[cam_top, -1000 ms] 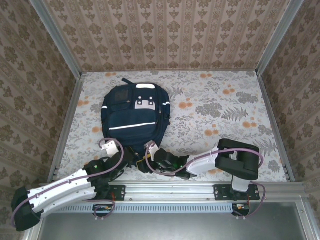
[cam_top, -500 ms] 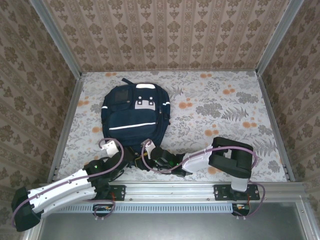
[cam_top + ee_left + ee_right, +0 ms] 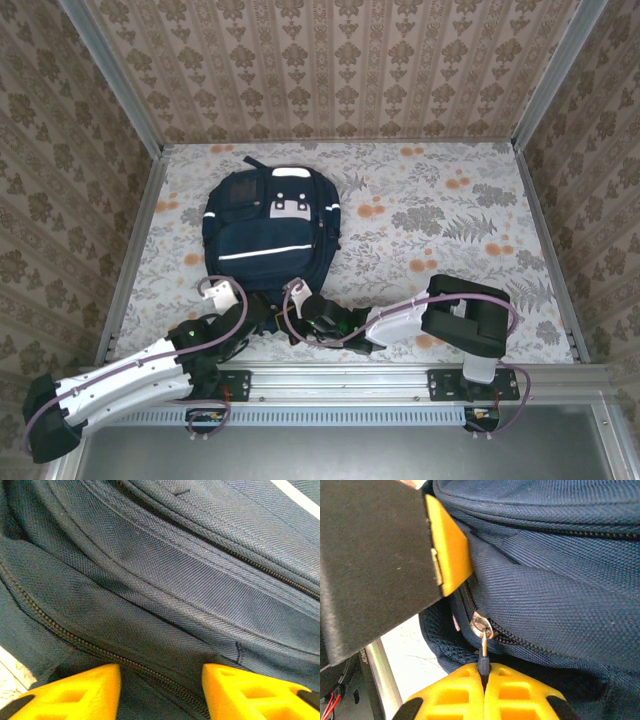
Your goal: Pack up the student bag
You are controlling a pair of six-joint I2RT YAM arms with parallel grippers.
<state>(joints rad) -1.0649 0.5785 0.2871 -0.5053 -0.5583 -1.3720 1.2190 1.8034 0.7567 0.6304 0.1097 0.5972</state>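
Note:
The student bag point(image 3: 272, 235), navy blue with a white stripe, lies flat at the table's centre-left. Both grippers meet at its near bottom edge. My right gripper point(image 3: 484, 672) point(image 3: 297, 322) is shut on the dark zipper pull point(image 3: 483, 664), which hangs from the metal slider point(image 3: 482, 625) on the bag's point(image 3: 555, 580) lower zip. My left gripper point(image 3: 161, 690) point(image 3: 262, 312) is open, its yellow fingers point(image 3: 85, 690) set against the bag's fabric point(image 3: 165, 595) astride a closed zipper line. One left finger point(image 3: 447, 545) sits just above the slider in the right wrist view.
Floral table surface point(image 3: 450, 220) stretches to the right of the bag. An aluminium rail point(image 3: 340, 378) runs along the near edge, close under both grippers. Patterned walls enclose the left, back and right sides.
The right gripper has closed onto the zipper pull after its arm shifted slightly left. The left arm has stayed in place at the bag's bottom edge.

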